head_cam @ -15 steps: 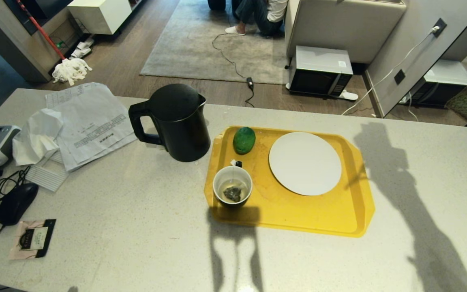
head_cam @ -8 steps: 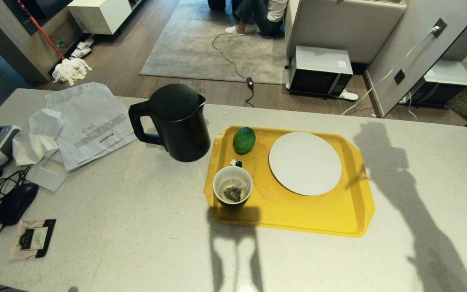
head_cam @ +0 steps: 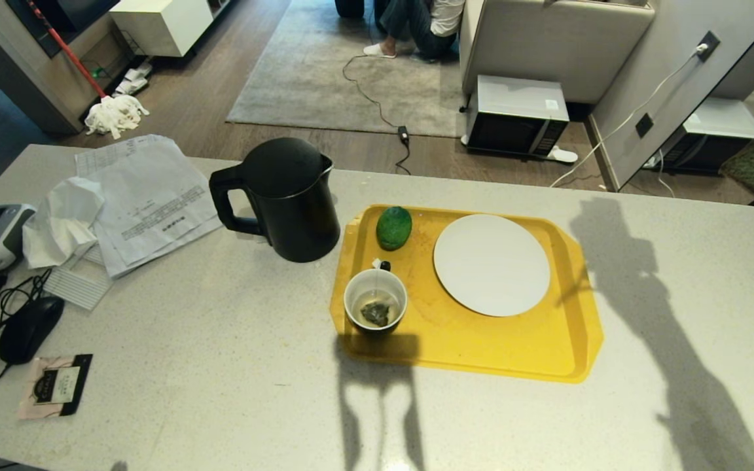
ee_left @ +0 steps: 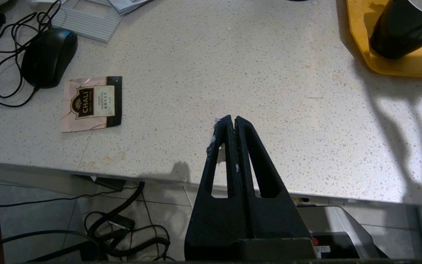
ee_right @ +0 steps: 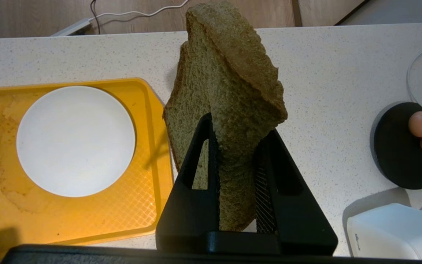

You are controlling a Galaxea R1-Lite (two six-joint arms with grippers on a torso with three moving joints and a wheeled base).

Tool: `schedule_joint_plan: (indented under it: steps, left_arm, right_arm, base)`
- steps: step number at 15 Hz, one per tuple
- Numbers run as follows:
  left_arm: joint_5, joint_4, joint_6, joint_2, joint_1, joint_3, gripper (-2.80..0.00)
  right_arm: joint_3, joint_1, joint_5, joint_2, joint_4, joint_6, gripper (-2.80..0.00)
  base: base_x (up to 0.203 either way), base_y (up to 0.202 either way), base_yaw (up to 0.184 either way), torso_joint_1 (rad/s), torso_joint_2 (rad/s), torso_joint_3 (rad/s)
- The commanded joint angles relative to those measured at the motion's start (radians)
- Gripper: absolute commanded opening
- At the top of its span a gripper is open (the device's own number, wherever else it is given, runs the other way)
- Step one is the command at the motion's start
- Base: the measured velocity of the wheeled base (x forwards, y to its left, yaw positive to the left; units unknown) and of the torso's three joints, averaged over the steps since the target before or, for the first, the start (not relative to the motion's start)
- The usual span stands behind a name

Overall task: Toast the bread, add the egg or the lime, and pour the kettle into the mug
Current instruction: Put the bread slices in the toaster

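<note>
In the right wrist view my right gripper (ee_right: 240, 126) is shut on the bread (ee_right: 229, 91), a brown slice that stands up bent between the fingers, above the counter just right of the yellow tray (ee_right: 86, 216). Two eggs (ee_right: 420, 124) lie on a black disc. The black kettle (head_cam: 285, 196) stands left of the tray (head_cam: 514, 353). On the tray are the lime (head_cam: 394, 226), the mug (head_cam: 375, 307) with a tea bag in it, and a bare white plate (head_cam: 491, 265). My left gripper (ee_left: 232, 118) is shut and holds nothing, over the counter's near edge. Neither arm shows in the head view.
Papers (head_cam: 148, 196), a crumpled tissue (head_cam: 63, 219), a black mouse (head_cam: 27, 327) with its cable and a tea sachet (head_cam: 56, 386) lie on the counter's left. A white appliance (ee_right: 390, 231) stands near the black disc (ee_right: 401, 161). A person (head_cam: 423, 23) sits on the rug beyond.
The whole head view has slid down a little, so the camera moved. Nothing on the counter has shifted.
</note>
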Motion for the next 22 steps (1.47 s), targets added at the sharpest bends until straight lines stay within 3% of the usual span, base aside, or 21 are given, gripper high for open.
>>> schedule_joint_plan:
  steps: [1, 7, 22]
  left_arm:
    - [0.0, 0.0, 0.0, -0.002, 0.0, 0.0, -2.8]
    - [0.0, -0.001, 0.0, -0.002, 0.0, 0.0, -2.8]
    - [0.0, 0.001, 0.0, -0.002, 0.0, 0.0, -2.8]
  right_arm:
    - [0.002, 0.0, -0.002, 0.001, 0.004, 0.0, -2.8]
    - [-0.021, -0.001, -0.002, 0.004, 0.004, -0.001, -2.8]
    - [-0.034, 0.0, -0.001, 0.0, 0.003, 0.0, -2.8]
  base:
    - [0.0, 0.0, 0.0, 0.0, 0.0, 0.0]
    - [0.002, 0.002, -0.016, 0.0, 0.0, 0.0]
    - [0.002, 0.009, -0.173, 0.003, 0.0, 0.002]
